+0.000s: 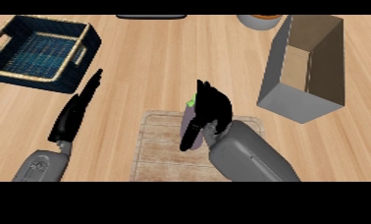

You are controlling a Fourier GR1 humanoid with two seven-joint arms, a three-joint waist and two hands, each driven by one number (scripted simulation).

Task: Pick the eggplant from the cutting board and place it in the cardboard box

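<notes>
A purple eggplant [190, 116] with a green stem end lies on the pale wooden cutting board [163, 149] at the lower middle. My right hand [212, 106] covers most of it, fingers over the top and thumb down its left side, curled round it. The tall grey cardboard box [304, 66] stands open at the upper right, a short way right of the hand. My left hand [78, 107] rests open at the left, fingers straight and pointing up, beside the board.
A dark blue woven basket [45, 53] sits at the upper left. A grey bowl [258, 20] with something orange and a dark flat object [150, 16] show at the far edge. Bare wooden counter lies between board and box.
</notes>
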